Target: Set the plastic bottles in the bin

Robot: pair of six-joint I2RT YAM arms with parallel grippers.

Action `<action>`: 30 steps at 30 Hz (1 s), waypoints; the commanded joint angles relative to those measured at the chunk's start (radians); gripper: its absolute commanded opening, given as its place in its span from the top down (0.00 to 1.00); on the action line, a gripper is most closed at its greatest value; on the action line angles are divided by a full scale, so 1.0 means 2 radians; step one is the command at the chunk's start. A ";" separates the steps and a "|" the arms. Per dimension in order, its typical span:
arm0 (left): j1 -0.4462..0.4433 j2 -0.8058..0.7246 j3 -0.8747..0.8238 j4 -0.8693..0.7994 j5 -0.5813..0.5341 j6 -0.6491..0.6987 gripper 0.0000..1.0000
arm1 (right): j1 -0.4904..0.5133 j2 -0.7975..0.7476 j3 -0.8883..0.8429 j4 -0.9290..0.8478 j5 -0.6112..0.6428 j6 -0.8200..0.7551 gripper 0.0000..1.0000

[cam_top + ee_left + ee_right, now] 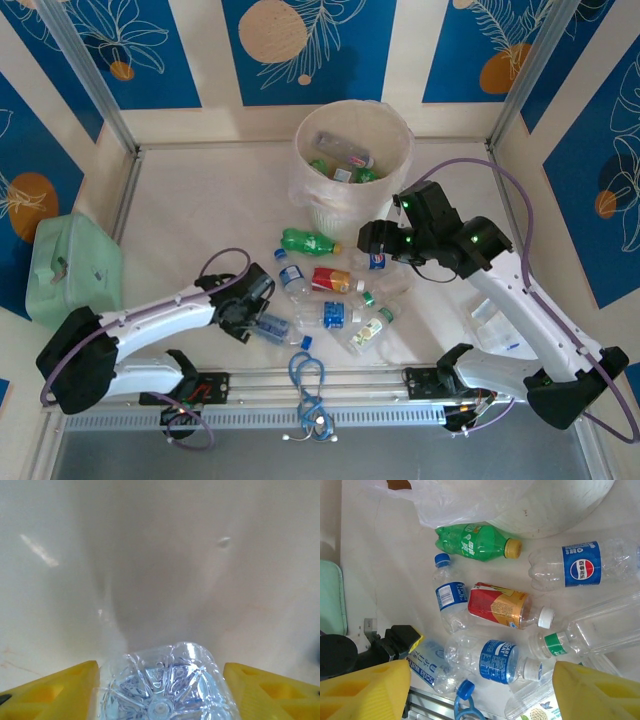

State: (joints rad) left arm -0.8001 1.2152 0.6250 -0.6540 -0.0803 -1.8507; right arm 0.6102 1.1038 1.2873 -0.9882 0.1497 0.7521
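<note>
Mid-clearance: a few plastic bottles sat in the bin, the rest lay loose on the table just in front of it. Left gripper had its jaws either side of a clear bottle, close against the base; clamped or not, couldn't tell. Right gripper was wide apart and empty, hovering over the pile. Next move, I'd judge: firm up the left grip, lift, carry over the bin rim. Readable: Pepsi logo on the Pepsi bottle; green bottle and red-labelled bottle had print too small to read
</note>
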 commanded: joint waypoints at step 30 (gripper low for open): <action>0.175 0.003 0.236 0.440 0.311 0.338 0.50 | -0.046 0.066 0.146 0.115 -0.304 0.054 0.08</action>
State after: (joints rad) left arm -0.4553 1.1976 1.0451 -0.0151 0.3740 -1.1873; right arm 0.5289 1.2297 1.5364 -0.7719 -0.3759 0.8436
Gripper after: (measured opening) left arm 0.545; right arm 0.917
